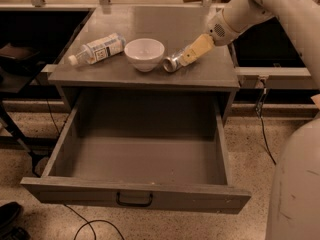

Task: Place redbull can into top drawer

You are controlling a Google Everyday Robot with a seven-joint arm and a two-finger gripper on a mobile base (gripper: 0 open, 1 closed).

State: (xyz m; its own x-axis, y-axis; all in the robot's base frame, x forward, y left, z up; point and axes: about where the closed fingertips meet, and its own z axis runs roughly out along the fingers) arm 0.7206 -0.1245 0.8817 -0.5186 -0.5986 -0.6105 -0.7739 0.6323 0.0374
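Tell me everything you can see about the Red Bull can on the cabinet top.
The redbull can is a small, slim, shiny silver metal can. It lies tipped on its side on the grey cabinet top, with its round end towards the camera. It sits close beside the white bowl, though whether they touch is unclear. The gripper meets the can's far end, coming from the side away from the bowl. The can is not yet in the open top drawer below.
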